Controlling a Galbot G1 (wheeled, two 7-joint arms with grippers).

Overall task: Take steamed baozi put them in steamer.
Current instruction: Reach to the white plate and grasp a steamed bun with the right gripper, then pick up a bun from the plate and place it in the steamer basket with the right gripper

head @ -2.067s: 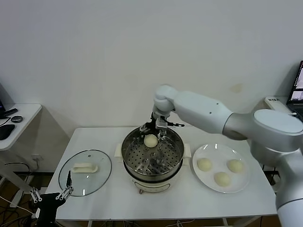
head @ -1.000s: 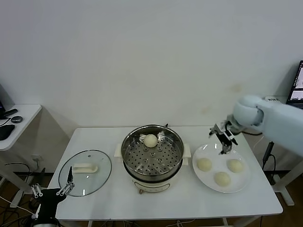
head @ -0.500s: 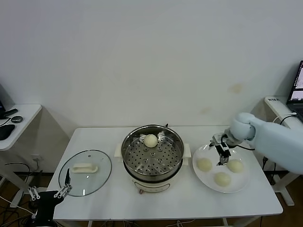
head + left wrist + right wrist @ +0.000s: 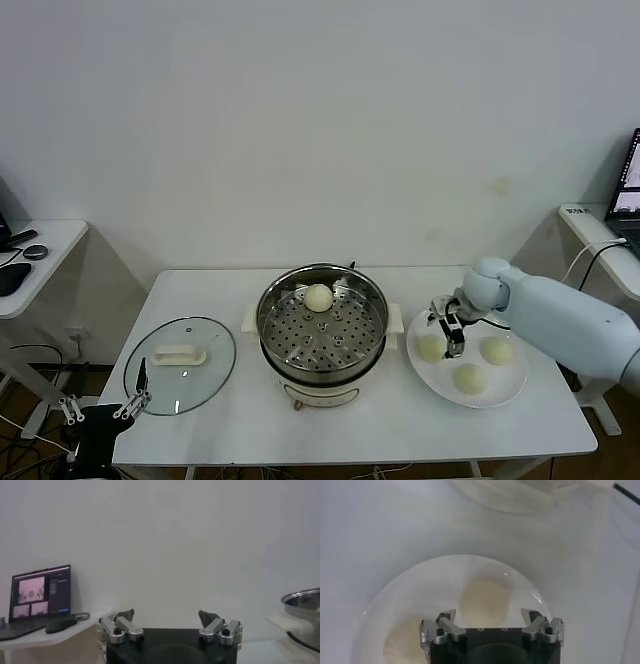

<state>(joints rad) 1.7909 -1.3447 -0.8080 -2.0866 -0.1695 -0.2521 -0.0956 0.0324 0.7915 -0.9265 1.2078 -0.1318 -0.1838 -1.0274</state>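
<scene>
The steamer (image 4: 322, 330), a shiny perforated basket on a white cooker base, stands mid-table with one steamed baozi (image 4: 318, 297) at its far side. Three more cream-white baozi lie on the white plate (image 4: 505, 384) to the right: one on the steamer side (image 4: 431, 347), one at the right (image 4: 497, 350), one at the front (image 4: 468, 378). My right gripper (image 4: 447, 327) hangs open just over the steamer-side baozi (image 4: 484, 600), its fingers on either side, apart from it. My left gripper (image 4: 105, 412) is parked open just off the table's left front corner.
A round glass lid (image 4: 180, 364) with a white handle lies flat on the table left of the steamer. A side desk (image 4: 30, 260) with a mouse stands at far left. The steamer's rim (image 4: 304, 599) shows in the left wrist view.
My right gripper has come down and leftward over the plate, from above its far edge to just above the steamer-side baozi. The left arm has hardly moved.
</scene>
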